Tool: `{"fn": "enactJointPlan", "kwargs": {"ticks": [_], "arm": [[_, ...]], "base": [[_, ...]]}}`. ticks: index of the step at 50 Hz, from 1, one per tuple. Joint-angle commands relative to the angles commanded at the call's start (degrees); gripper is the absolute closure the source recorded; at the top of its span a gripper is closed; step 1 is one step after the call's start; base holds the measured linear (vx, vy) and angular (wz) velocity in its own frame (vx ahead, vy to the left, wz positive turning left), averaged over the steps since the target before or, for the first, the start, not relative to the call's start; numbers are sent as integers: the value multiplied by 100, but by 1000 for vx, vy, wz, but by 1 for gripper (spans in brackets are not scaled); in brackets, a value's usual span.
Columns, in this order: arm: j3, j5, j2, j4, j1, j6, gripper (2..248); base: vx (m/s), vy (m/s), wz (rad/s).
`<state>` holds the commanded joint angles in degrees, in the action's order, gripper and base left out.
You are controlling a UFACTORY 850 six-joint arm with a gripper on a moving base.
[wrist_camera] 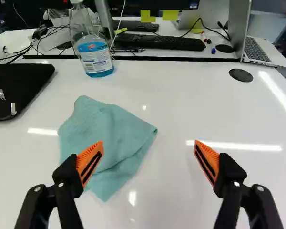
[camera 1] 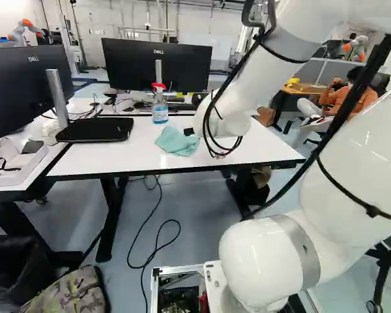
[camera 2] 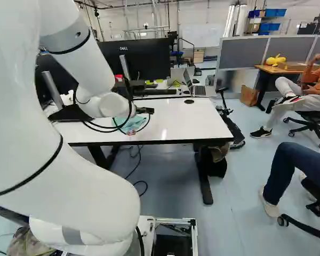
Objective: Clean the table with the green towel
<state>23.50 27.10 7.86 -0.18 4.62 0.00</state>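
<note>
Green towel (wrist_camera: pixel 117 133) lies rumpled on the table (wrist_camera: pixel 171 181), a monitor (camera 1: pixel 133 65) beyond.

We see one white table (camera 1: pixel 91 160) from three cameras, two far back and one close.
From the base, behind the arm (camera 1: pixel 267 261), we look ahead and slightly down; it fills the right of our left base view and the left of our right one. Both share the towel (camera 1: pixel 177 141) near mid-frame and a monitor (camera 1: pixel 127 68) at the top, left of centre. Our wrist view faces along the gripper (camera 2: pixel 150 111), nearer and down across the tabletop, sharing the towel and spray bottle (camera 1: pixel 159 109) with the left base view.
</note>
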Motion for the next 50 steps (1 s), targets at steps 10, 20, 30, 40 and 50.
{"fn": "enactJointPlan", "kwargs": {"ticks": [10,20,30,40,50], "arm": [[-419,519,184,4,-105,0,3],[-778,963,342,7,-194,0,3],[-1085,1343,478,10,-271,0,3],[-1341,1659,590,13,-335,0,3],[-1544,1911,680,15,-386,0,3]], "base": [[0,0,0],[0,0,0],[0,0,0],[0,0,0],[0,0,0]]}}
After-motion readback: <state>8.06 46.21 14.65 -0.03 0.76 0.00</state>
